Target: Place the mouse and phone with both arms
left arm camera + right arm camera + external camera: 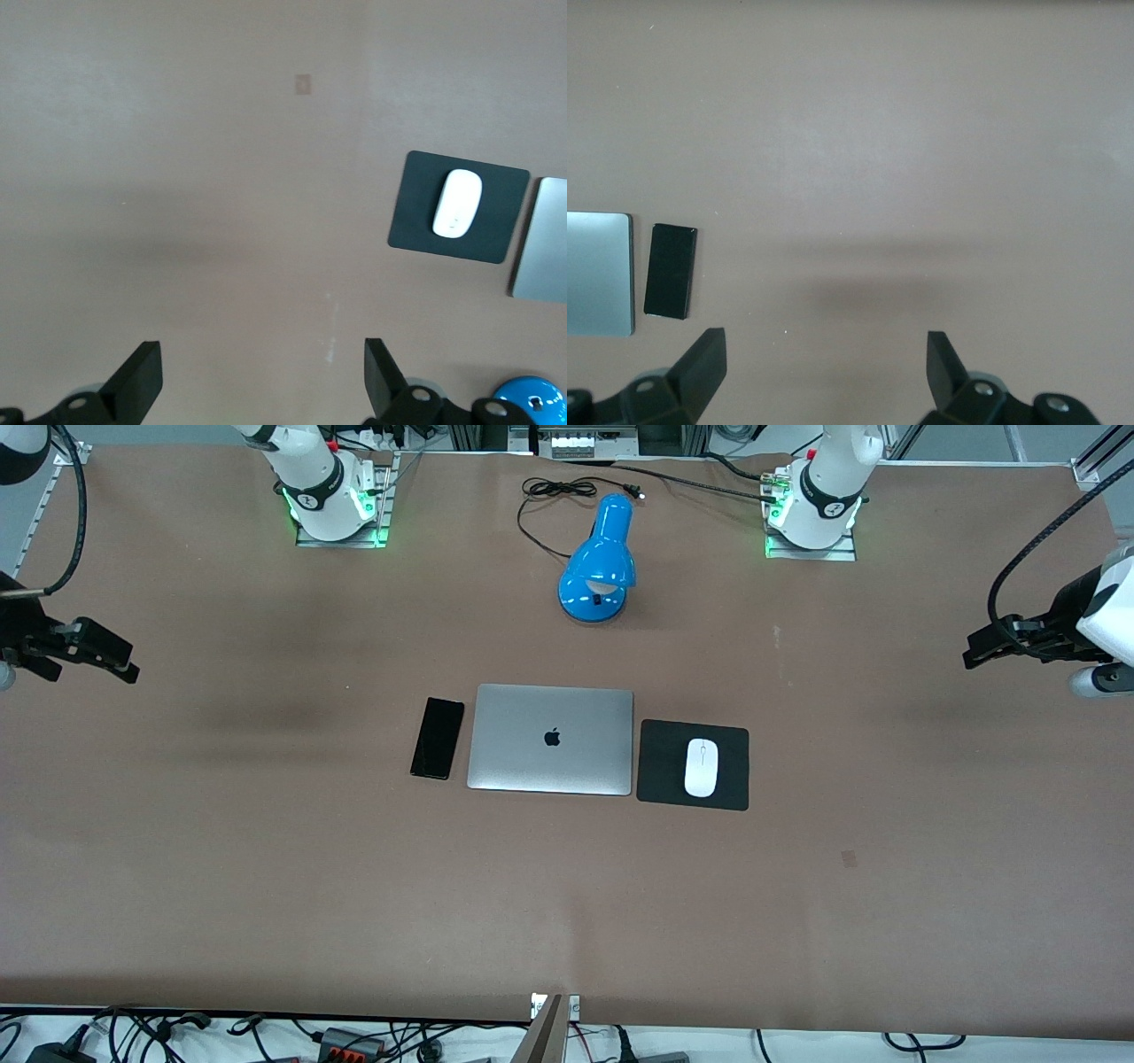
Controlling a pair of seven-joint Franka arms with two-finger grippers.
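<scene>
The white mouse lies on a black square pad beside the closed laptop, toward the left arm's end; it also shows in the left wrist view. The black phone lies flat on the table beside the laptop, toward the right arm's end; it also shows in the right wrist view. My left gripper is open and empty, up over bare table at the left arm's end. My right gripper is open and empty, up over bare table at the right arm's end.
A closed silver laptop lies between phone and pad. A blue desk lamp with a black cord stands farther from the front camera, between the arm bases. Brown table surface spreads all round.
</scene>
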